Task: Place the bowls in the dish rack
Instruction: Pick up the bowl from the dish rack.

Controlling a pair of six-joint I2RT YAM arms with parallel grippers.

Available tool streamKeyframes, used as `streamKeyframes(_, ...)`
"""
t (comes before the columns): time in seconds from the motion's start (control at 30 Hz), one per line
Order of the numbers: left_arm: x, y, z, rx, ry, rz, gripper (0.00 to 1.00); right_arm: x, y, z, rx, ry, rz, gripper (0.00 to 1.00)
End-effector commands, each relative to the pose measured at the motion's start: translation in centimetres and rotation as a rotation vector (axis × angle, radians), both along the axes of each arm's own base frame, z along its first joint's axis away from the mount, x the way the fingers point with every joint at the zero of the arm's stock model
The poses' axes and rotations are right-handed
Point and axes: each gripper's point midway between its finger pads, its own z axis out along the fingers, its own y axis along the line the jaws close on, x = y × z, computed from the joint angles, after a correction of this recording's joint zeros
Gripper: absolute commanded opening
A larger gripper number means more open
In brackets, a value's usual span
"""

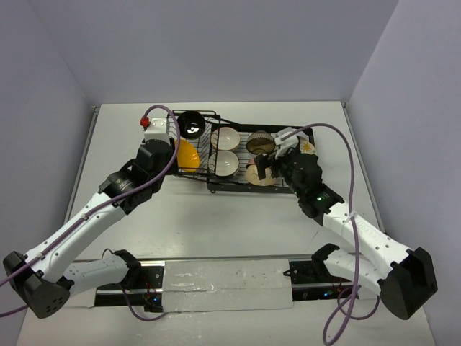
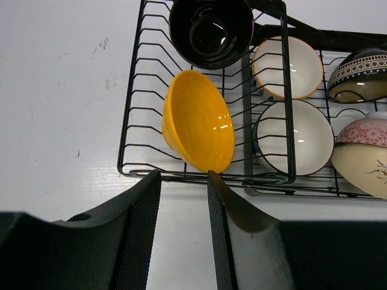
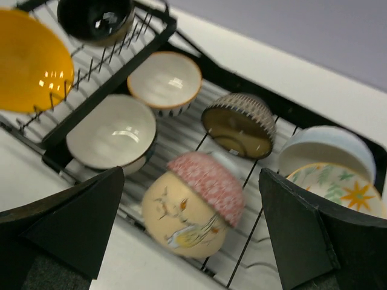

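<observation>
The left gripper [image 2: 183, 176] had its fingers parted with nothing between them, just short of the near edge of the dish rack [image 2: 134, 90], where the orange-yellow bowl [image 2: 199, 121] leaned tilted on the wires. The right gripper [image 3: 190, 175] was spread wide and empty above a pink-banded cream bowl [image 3: 187, 211] lying on its side in the rack, with a black bowl [image 2: 210, 27] at the far corner.

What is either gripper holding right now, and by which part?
Nothing. The left gripper and the right gripper are both open and empty.

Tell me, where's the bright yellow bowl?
In the top view, the bright yellow bowl leans at the left end of the black wire dish rack, beside the shiny black bowl.
</observation>
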Motion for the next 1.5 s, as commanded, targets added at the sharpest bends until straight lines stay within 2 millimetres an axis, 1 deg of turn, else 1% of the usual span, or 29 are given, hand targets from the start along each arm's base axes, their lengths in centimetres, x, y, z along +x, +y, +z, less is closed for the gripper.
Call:
streamKeyframes(0.0,0.6,-0.5,0.8,-0.016,-0.029,0.001,0.42,-0.5,-0.4,-0.7,-0.063,0.099,-0.101,1.0)
streamKeyframes(0.03,0.6,-0.5,0.7,-0.013,-0.026,-0.001,0.42,-0.6,-0.1,-3.1,-0.106,0.183,-0.099,1.0)
streamKeyframes(0.1,0.6,-0.5,0.6,-0.014,-0.025,-0.002,0.42,-0.8,0.7,-4.1,-0.132,0.221,-0.098,1.0)
streamKeyframes(0.13,0.6,-0.5,0.6,-0.014,-0.025,-0.002,0.42,-0.8,1.1,-5.0,-0.139,0.242,-0.095,1.0)
streamKeyframes(0.23,0.6,-0.6,0.5,-0.011,-0.023,-0.004,0.42,-0.9,1.2,-5.9,-0.134,0.242,-0.114,1.0)
streamKeyframes(0.27,0.6,-0.6,0.5,-0.013,-0.022,-0.005,0.42,-0.8,0.7,-6.0,-0.142,0.236,-0.143,1.0)
streamKeyframes(0.33,0.6,-0.7,0.4,-0.012,-0.018,-0.011,0.42,-0.8,0.3,-6.8,-0.143,0.26,-0.178,1.0)
streamKeyframes(0.53,0.7,-0.8,0.1,-0.006,-0.011,-0.01,0.42,-1.1,-0.3,-8.0,-0.171,0.29,-0.203,1.0)
streamKeyframes(0.57,0.7,-0.8,0.1,-0.006,-0.011,-0.01,0.42,-1.1,-0.2,-7.9,-0.173,0.293,-0.201,1.0)
streamKeyframes(0.63,0.7,-0.9,0.0,-0.005,-0.008,-0.012,0.42,-1.4,-0.3,-8.6,-0.179,0.325,-0.203,1.0)
streamKeyframes(0.73,0.7,-0.9,-0.1,-0.003,-0.006,-0.012,0.42,-2.1,0.0,-8.8,-0.166,0.341,-0.181,1.0)
streamKeyframes(0.87,0.8,-1.0,-0.1,-0.002,-0.002,-0.015,0.42,-3.0,-0.2,-9.5,-0.159,0.368,-0.176,1.0)
streamKeyframes(0.97,0.8,-1.1,-0.2,-0.004,-0.001,-0.019,0.42,-3.3,-0.3,-10.0,-0.161,0.386,-0.182,1.0)
streamKeyframes(1.0,0.8,-1.1,-0.3,-0.002,0.002,-0.023,0.42,-3.4,-0.3,-10.5,-0.167,0.401,-0.184,1.0)
streamKeyframes(1.27,0.8,-1.2,-0.3,-0.003,0.005,-0.025,0.42,-3.7,-0.6,-12.1,-0.191,0.447,-0.205,1.0)
streamKeyframes(1.37,0.8,-1.3,-0.4,-0.004,0.007,-0.029,0.42,-3.5,-0.7,-12.4,-0.207,0.455,-0.225,1.0)
streamKeyframes(1.4,0.8,-1.3,-0.4,-0.004,0.007,-0.029,0.42,-3.5,-0.8,-12.8,-0.221,0.467,-0.229,1.0)
streamKeyframes(1.47,0.8,-1.2,-0.4,-0.002,0.007,-0.028,0.42,-3.3,-0.7,-12.8,-0.226,0.471,-0.23,1.0)
